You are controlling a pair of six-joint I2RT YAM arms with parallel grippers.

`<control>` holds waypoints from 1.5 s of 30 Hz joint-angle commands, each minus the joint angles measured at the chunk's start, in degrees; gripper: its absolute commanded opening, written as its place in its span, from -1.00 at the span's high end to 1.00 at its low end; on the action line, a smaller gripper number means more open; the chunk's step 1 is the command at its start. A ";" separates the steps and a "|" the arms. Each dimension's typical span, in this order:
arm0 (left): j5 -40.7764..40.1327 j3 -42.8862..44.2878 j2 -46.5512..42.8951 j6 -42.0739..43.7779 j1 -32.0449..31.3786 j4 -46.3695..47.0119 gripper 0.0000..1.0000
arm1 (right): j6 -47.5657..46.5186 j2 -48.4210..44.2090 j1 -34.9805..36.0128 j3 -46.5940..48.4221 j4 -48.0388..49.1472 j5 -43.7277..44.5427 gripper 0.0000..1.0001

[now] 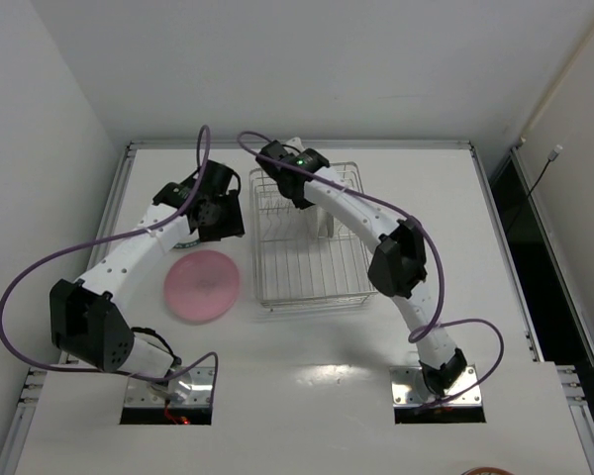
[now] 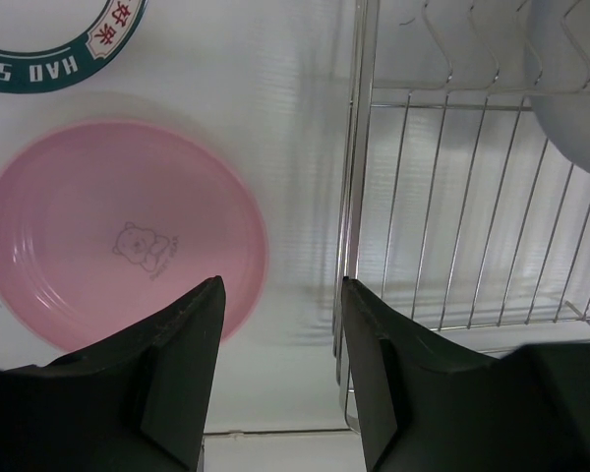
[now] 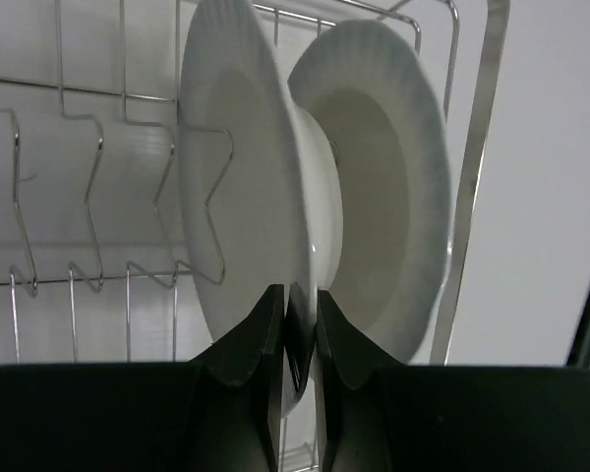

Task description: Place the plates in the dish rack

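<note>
The plates number four, with one dish rack [image 1: 312, 300] and two arms. The right gripper [image 3: 297, 305] is pinched narrow on the top rim of the gripped white plate [image 3: 246, 197], which stands on edge among the rack's upright tines. The second white plate [image 3: 383, 197] stands on edge at its 3 o'clock, its front towards the gripped plate's back, hard by the rack's end wall. From above, the right arm arcs from its base towards 11 o'clock, passing over the rack, and its wrist dips at the middle of the far edge of the basket. The left gripper [image 2: 280, 295] hangs about half open with nothing between its fingers, over the bare table [image 1: 475, 297] just outside the rack's side wall. In its wrist view the pink plate [image 2: 118, 236] lies flat at 9 o'clock, a small bear printed at its middle. The patterned-rim plate [image 2: 59, 49], with a green band and lettering, lies flat at 11 o'clock, cut off by the frame edge. The rack's wires are at 2 o'clock. From above, the left arm sweeps from its base towards 1 o'clock, wrist bent down beside the rack, with the pink plate at its 6 o'clock.
</note>
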 commanded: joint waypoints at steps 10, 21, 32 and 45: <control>-2.73 0.48 -2.39 -0.01 -0.46 0.11 0.05 | 3.73 -6.13 -4.47 -7.55 1.60 -23.95 -0.17; -7.74 2.23 -0.63 -0.01 -0.46 -0.41 -0.08 | -1.90 -21.94 -4.47 -9.29 9.25 -33.70 -0.59; -12.14 0.22 8.76 -4.23 -0.46 -4.80 -0.21 | -3.92 -33.11 -6.04 -17.64 12.87 -37.22 -0.64; -4.93 -2.60 17.38 0.43 0.06 3.10 -0.21 | -3.92 -33.39 -7.10 -18.19 12.34 -41.17 -0.64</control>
